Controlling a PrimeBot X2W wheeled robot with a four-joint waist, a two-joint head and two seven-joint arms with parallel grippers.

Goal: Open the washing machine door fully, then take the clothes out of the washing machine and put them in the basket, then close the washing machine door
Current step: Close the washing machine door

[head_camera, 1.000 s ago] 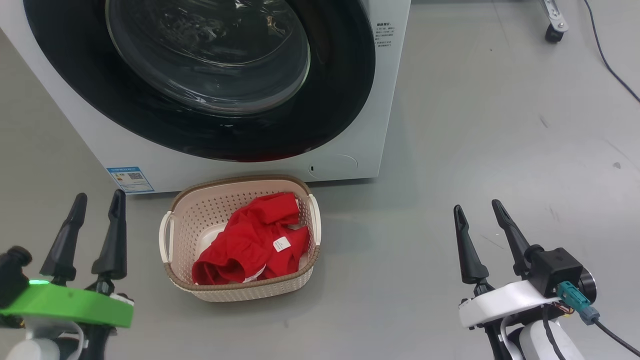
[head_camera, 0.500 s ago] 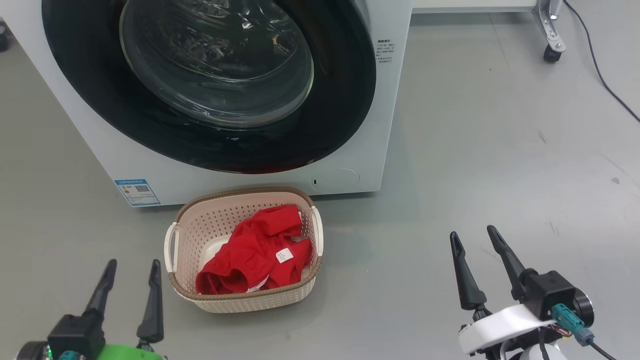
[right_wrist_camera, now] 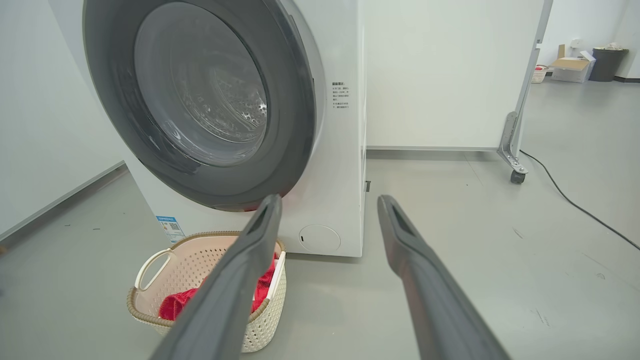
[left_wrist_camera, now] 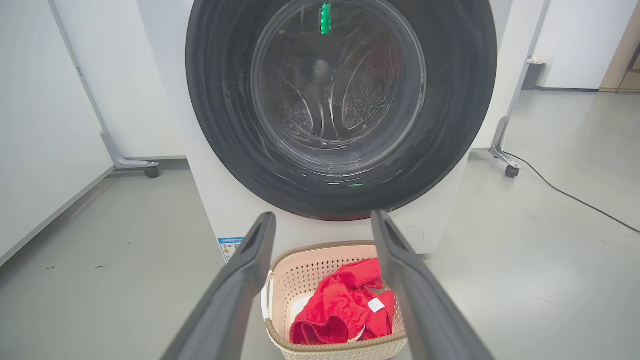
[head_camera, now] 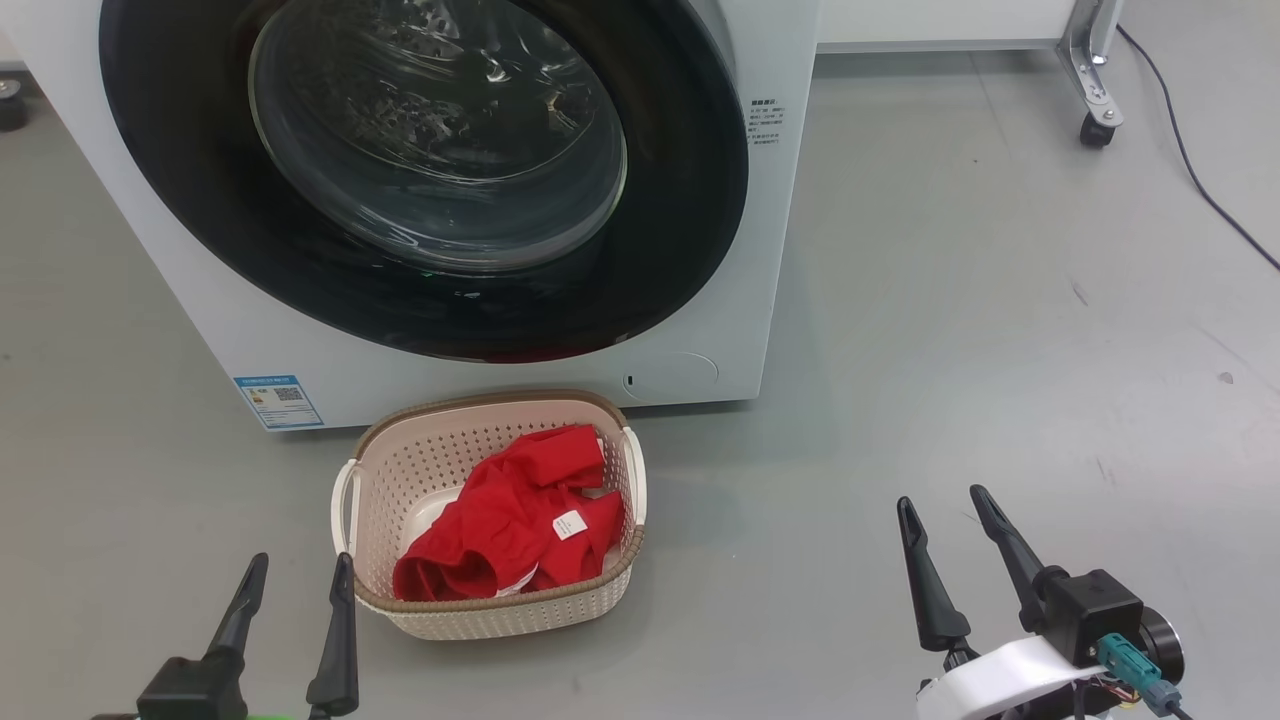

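**Clothes [head_camera: 510, 530] in the basket [head_camera: 500, 620], door [head_camera: 200, 220] shut: last step looks done**

Clothes lie heaped in the basket, red, with a small white tag [head_camera: 569, 524] uppermost. The basket stands on the floor [head_camera: 1000, 300] just in front of the washer [head_camera: 780, 250], below the door's lower edge. Through the window [head_camera: 440, 130] the drum [left_wrist_camera: 340, 90] looks bare of anything red (glare on the glass makes this less than certain). The door lies flat against the washer's front in the head view and in both wrist views. Whether it has caught fully I cannot tell from these angles.

The left gripper [head_camera: 304, 558] hangs low, just left of the basket, its jaws wide apart and holding nothing. The right gripper [head_camera: 940, 497] is well apart to the right over bare floor, its jaws likewise spread and empty. Neither touches anything.

By my judgement the step in hand is the closing of the door, and it is finished or all but. The next move calls for little. If the catch is in doubt, one gripper should give a flat, gentle push on the door's black rim. Otherwise the arms need only rest away from the basket.
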